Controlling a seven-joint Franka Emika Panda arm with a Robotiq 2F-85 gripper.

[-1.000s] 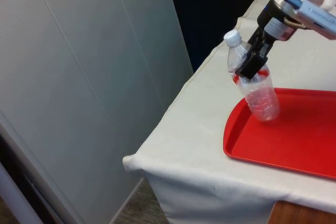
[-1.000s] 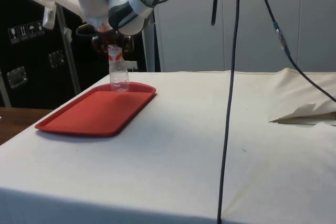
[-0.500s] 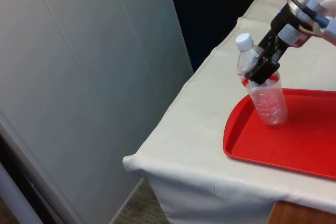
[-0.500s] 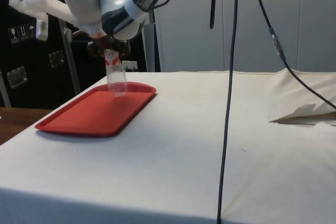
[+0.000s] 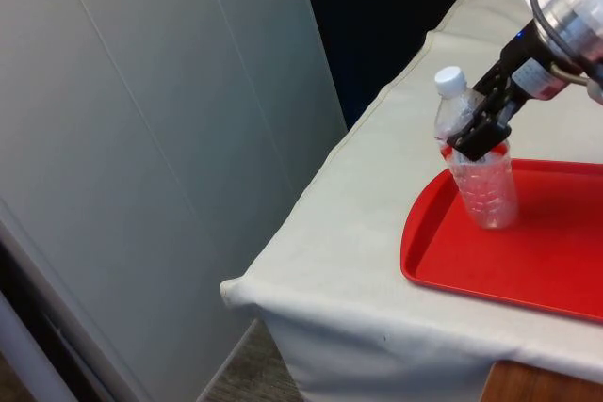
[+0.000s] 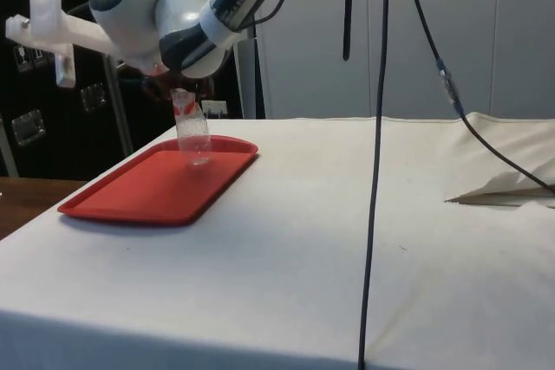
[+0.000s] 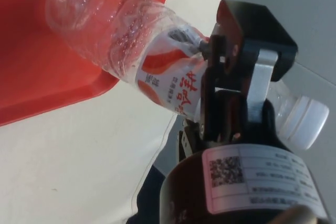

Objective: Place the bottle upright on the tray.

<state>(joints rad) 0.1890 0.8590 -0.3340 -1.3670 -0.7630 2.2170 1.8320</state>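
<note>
The black two-finger gripper (image 5: 479, 131) has its fingers clamped on the upper body of the clear plastic bottle with a white cap (image 5: 479, 167). The bottle stands slightly tilted at the right of the front view, its base at the red plastic tray (image 5: 528, 261). Remaining, by judgement: straighten, release.

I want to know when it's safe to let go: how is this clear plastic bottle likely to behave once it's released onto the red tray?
The bottle looks empty and thin-walled, so probably light and easily nudged. It's tall over a narrow base, and leans slightly in the hand, so it may tip if released now. The red tray looks smooth, so the base could slide.
</note>
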